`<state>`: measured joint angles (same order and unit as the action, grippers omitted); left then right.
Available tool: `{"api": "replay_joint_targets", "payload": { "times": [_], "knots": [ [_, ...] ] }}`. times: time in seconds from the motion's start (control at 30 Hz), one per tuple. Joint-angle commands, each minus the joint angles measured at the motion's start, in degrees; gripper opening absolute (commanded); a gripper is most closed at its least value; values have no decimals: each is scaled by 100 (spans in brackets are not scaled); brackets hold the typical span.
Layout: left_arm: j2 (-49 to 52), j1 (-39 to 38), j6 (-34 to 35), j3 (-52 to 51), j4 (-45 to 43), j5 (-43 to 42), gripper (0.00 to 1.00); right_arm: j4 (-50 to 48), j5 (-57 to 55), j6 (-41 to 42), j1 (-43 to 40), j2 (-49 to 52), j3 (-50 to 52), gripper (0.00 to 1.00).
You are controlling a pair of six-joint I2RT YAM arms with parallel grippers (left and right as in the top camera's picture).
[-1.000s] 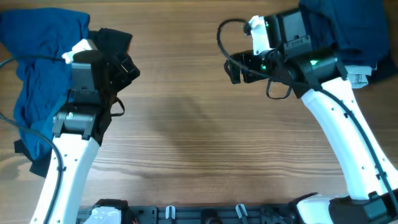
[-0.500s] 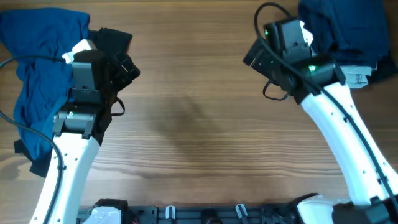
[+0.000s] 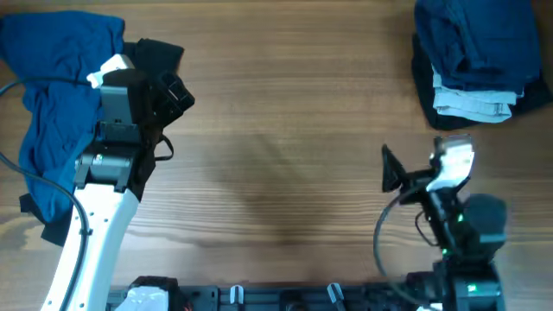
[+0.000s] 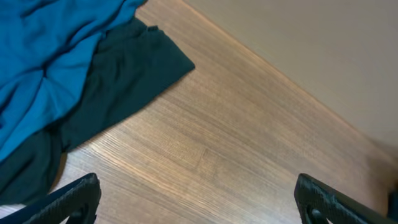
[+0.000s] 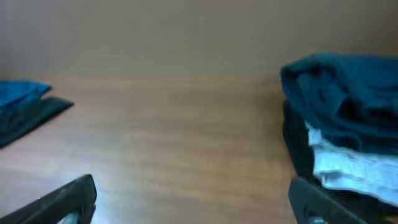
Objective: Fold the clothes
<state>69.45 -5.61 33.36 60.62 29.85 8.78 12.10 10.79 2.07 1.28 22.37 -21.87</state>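
A brighter blue garment (image 3: 52, 95) lies crumpled at the far left, with a black piece (image 3: 160, 56) beside it. My left gripper (image 3: 173, 91) hovers by that black piece, open and empty. In the left wrist view the blue garment (image 4: 50, 62) and black piece (image 4: 118, 81) lie beyond my open left gripper (image 4: 199, 205). A folded stack sits at the back right: dark navy denim shorts (image 3: 475, 43) on a pale light-blue denim piece (image 3: 467, 102), with black (image 3: 428, 104) beneath. My right gripper (image 3: 423, 168) is open and empty at the front right, well short of the stack (image 5: 348, 93).
Bare wooden table (image 3: 285, 155) stretches between the left pile and the right stack. A black rail with hooks (image 3: 285, 298) runs along the front edge. A beige wall (image 5: 186, 31) stands behind the table.
My right arm has pulled back from the stack at the back right to the front right of the table. The left arm and the clothes have not moved.
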Motion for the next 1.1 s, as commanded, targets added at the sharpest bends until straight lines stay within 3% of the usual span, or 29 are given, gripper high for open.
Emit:
{"api": "replay_joint_targets", "payload": {
  "times": [0.0, 0.1, 0.33, 1.07],
  "knots": [
    [0, -7, 55, 15, -15, 92, 100, -990, 345, 2, -39, -737, 1102, 100],
    [0, -7, 55, 15, -15, 92, 100, -1486, 79, 743, -39, -1235, 1716, 100],
    [0, -7, 55, 15, -15, 92, 100, -1298, 81, 798, -39, -2199, 2157, 100],
    [-44, 0, -149, 11, 129, 72, 100, -1307, 87, 800, -39, -2140, 2155, 100]
  ]
}}
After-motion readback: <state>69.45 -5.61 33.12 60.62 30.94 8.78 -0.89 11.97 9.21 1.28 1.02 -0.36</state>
